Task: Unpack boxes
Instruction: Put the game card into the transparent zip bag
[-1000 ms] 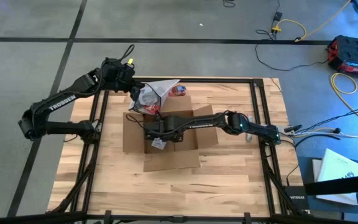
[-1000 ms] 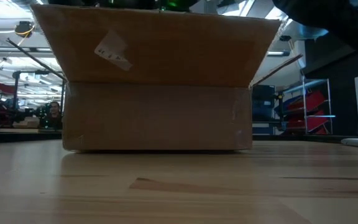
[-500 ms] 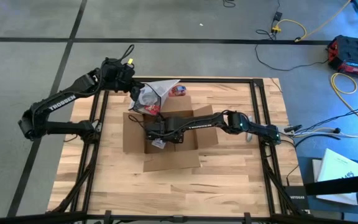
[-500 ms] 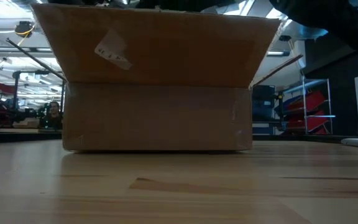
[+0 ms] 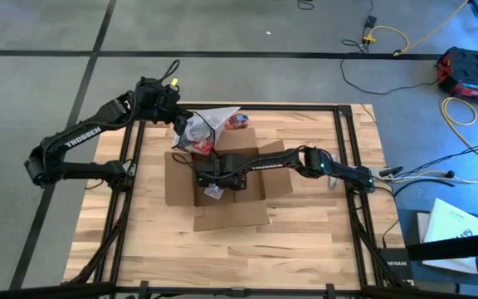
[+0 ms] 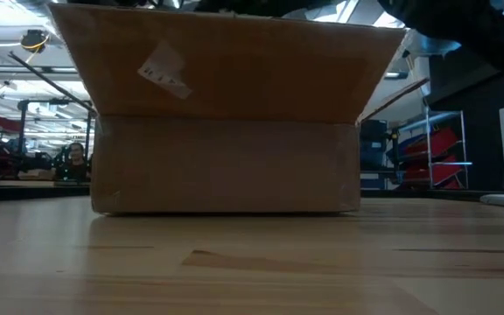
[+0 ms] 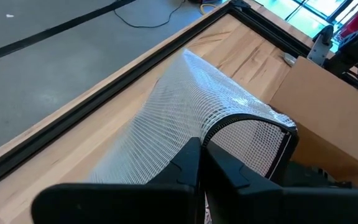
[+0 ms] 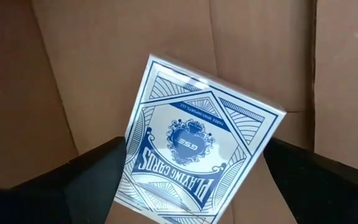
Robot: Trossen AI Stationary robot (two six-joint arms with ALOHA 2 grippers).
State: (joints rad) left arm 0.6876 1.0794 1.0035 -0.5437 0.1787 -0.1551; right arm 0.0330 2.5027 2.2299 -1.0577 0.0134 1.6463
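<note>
The right gripper [image 5: 208, 184] is reaching down into the open box [image 5: 227, 184], its fingers [image 8: 73, 180] standing wide apart on either side of a pack of playing cards [image 8: 197, 146] that is lying on the box floor. The pack is sitting between the fingers, but they are not pressing on it, so it is not yet being held.

The left gripper [image 5: 178, 124] is hovering near the far left edge of the table [image 5: 322, 241], just beyond the box's far flap. Its fingers [image 7: 185, 165] are pressed together, pinching the rim of a mesh bag [image 7: 191, 106]. From above, the bag is hanging open beside the box with red and blue things showing in and beside it, though what they are is too small to tell.

The box is sitting near the middle of the table with all its flaps folded outward; in the low view its near flap [image 6: 226, 74] is leaning toward the camera.

Judging from this, opening is done and unpacking is under way: the cards are waiting to be gripped, lifted out and probably carried to the bag. Whether anything else is lying in the box, the arm is hiding.
</note>
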